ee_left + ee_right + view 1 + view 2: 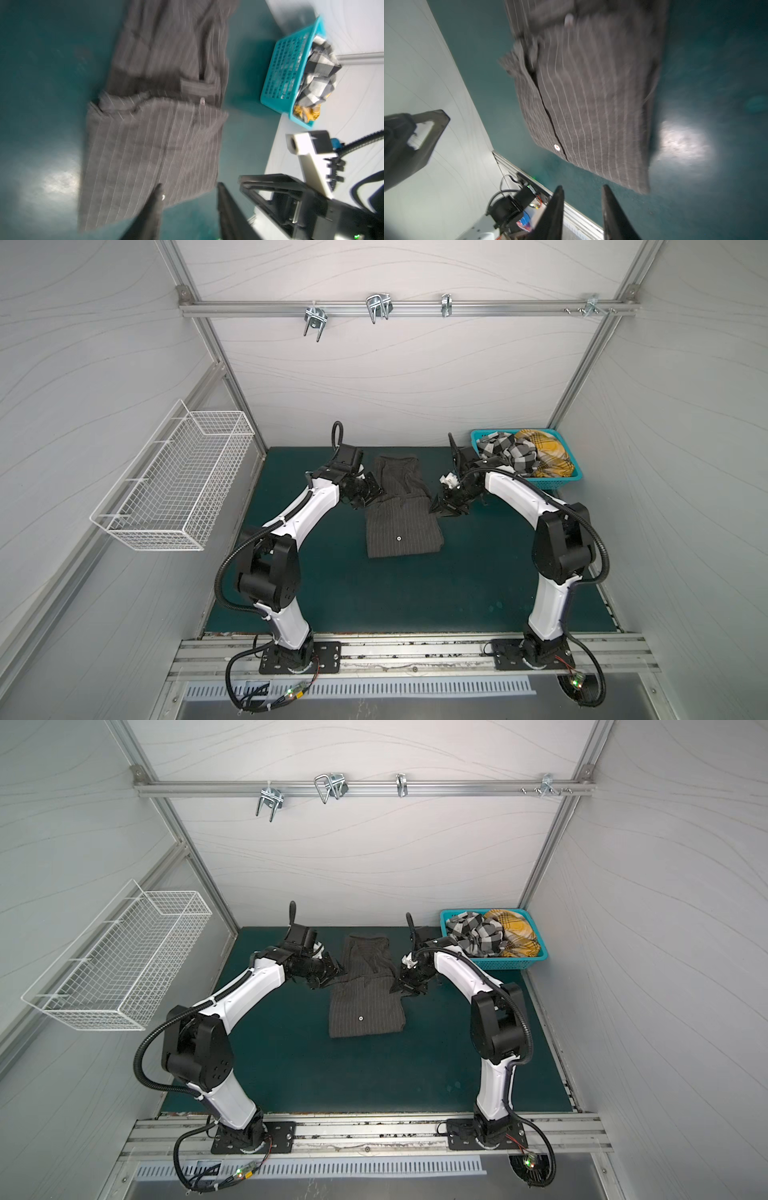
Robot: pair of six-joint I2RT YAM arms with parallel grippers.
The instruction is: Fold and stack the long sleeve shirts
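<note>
Charcoal pinstripe shirt [402,526] lies part-folded, flat on green worktop [478,580]. My left jaws spread, empty, at its left edge; my right jaws spread, empty, at its right edge. Checked shirt [512,454] and mustard plaid shirt [546,450] bunched in teal basket [559,483], beyond charcoal shirt's far-right corner.

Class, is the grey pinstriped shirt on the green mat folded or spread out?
Partly folded. The grey pinstriped shirt lies as a narrow strip, its near end doubled over into a rectangle; no sleeves stick out.
</note>
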